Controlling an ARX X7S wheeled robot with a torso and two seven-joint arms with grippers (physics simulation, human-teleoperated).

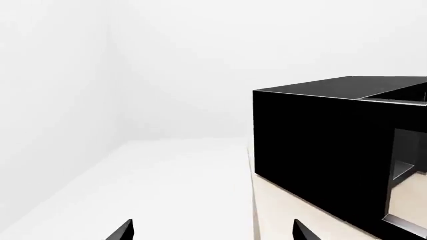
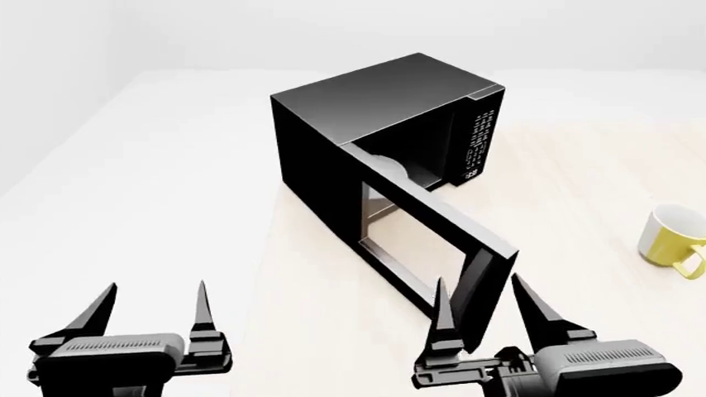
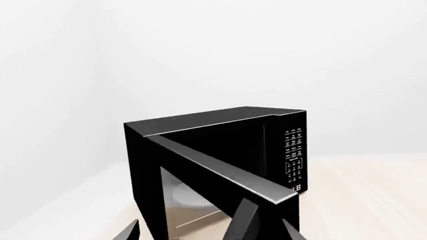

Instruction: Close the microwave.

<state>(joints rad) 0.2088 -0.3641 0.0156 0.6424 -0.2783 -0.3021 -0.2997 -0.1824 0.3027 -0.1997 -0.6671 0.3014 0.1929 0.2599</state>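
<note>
Risk is a glancing push: microwave point(image 2: 375, 132) sits at 12 o'clock on the surface point(image 2: 584, 165), door point(image 2: 441, 248) swung wide open toward 5 o'clock. Right gripper point(image 2: 485, 310) is spread right by the door's free edge, left gripper point(image 2: 149, 314) spread too, so it could skid the whole box instead.

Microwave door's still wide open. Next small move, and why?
Probably push the right gripper forward against the door's free edge, swinging it shut. The microwave door stands wide open; the open right gripper sits at that edge, the left gripper apart.
</note>
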